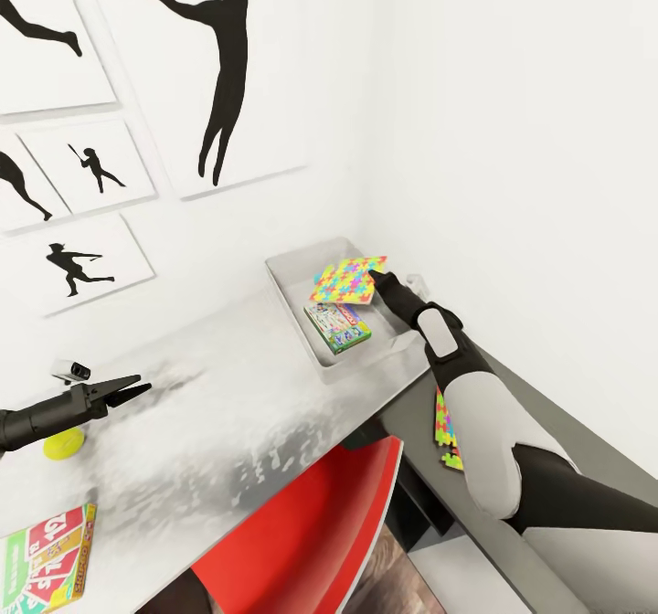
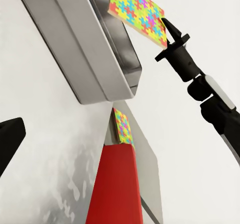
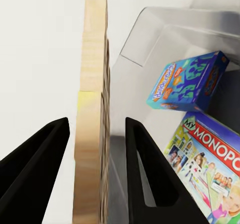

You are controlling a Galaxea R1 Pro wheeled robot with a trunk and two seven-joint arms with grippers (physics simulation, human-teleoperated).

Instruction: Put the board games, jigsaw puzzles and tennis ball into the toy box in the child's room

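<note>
A jigsaw puzzle [image 1: 347,280] is just let go, one edge still loose between the two fingers of the right end effector [image 1: 376,278], which is open around it, above the toy box [image 1: 294,296] at the far end of the bench [image 1: 228,395]. Under this end effector, inside the toy box, lie a blue board game [image 3: 187,81] and a green-edged one [image 1: 337,326]. The second jigsaw puzzle [image 1: 446,431] lies on the lower dark section, beside the right forearm. The left end effector [image 1: 123,391] is empty, its fingers a little apart. Just beside it lies the tennis ball [image 1: 64,444], and nearer to the robot the SKIP-BO game [image 1: 46,564]. A red chair [image 1: 302,532] stands under the bench.
</note>
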